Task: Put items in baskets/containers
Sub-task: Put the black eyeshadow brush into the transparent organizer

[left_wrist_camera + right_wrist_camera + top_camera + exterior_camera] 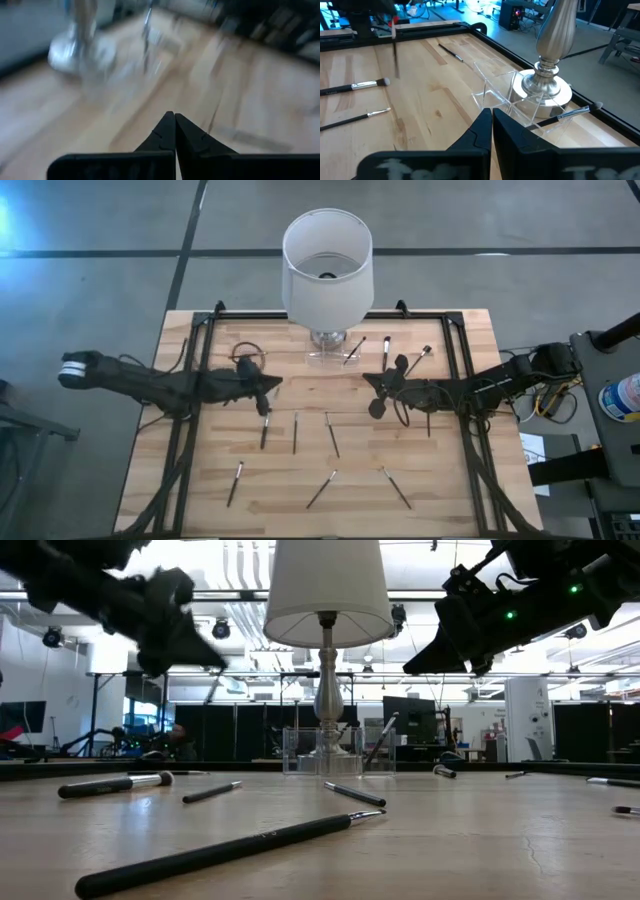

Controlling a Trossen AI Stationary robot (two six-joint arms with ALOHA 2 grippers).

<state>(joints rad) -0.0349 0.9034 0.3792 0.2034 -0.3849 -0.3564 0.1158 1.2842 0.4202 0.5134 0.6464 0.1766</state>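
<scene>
A wooden bench is carrying a lamp and a clear holder at its far edge, one brush leaning inside. Slim dark brushes are lying scattered across the near boards and toward the far right.

Robotics lab or test hall. Evidence: wooden table bordered by black frame; concrete floor; ceiling ducts and spotlights; monitors, equipment stands in background.
</scene>
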